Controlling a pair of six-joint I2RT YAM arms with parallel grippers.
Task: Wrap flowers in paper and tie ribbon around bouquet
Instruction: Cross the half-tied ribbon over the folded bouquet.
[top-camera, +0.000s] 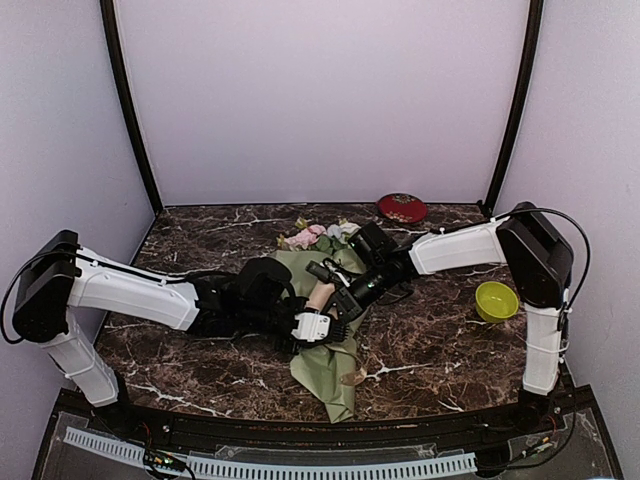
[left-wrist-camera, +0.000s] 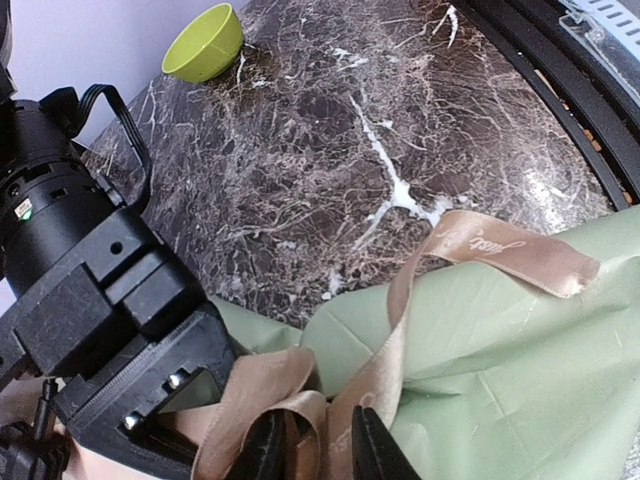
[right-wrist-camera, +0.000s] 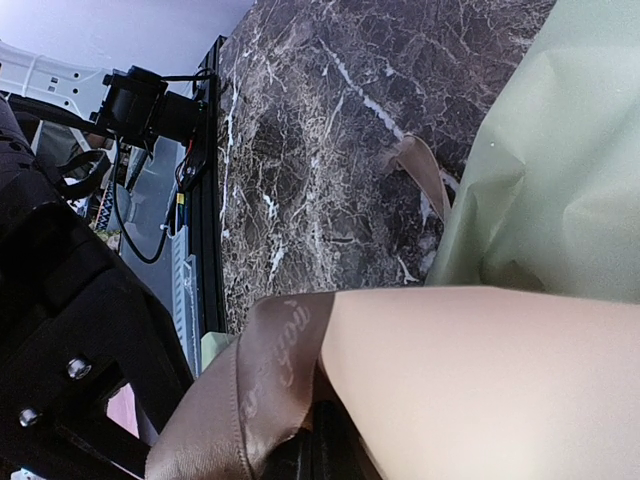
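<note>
The bouquet (top-camera: 335, 350) lies on the marble table, a sage-green paper (left-wrist-camera: 500, 380) cone with the flowers (top-camera: 312, 236) at its far end. The tan ribbon (left-wrist-camera: 500, 250) crosses the cone's middle; one loose end trails onto the marble (right-wrist-camera: 425, 170). My left gripper (top-camera: 312, 325) sits at the cone's left side, and its fingers (left-wrist-camera: 375, 450) stand slightly apart with loose ribbon folds between them. From the right, my right gripper (top-camera: 338, 298) meets it, shut on the ribbon (right-wrist-camera: 270, 370) next to the tan flap (right-wrist-camera: 480, 370). Its fingertips (right-wrist-camera: 325, 455) barely show.
A lime-green bowl (top-camera: 496, 300) stands on the right side of the table. A red round dish (top-camera: 402, 207) lies at the back by the wall. The right arm's black wrist (left-wrist-camera: 90, 300) sits close beside my left gripper. The table's front rail (top-camera: 300, 435) runs under the cone's tip.
</note>
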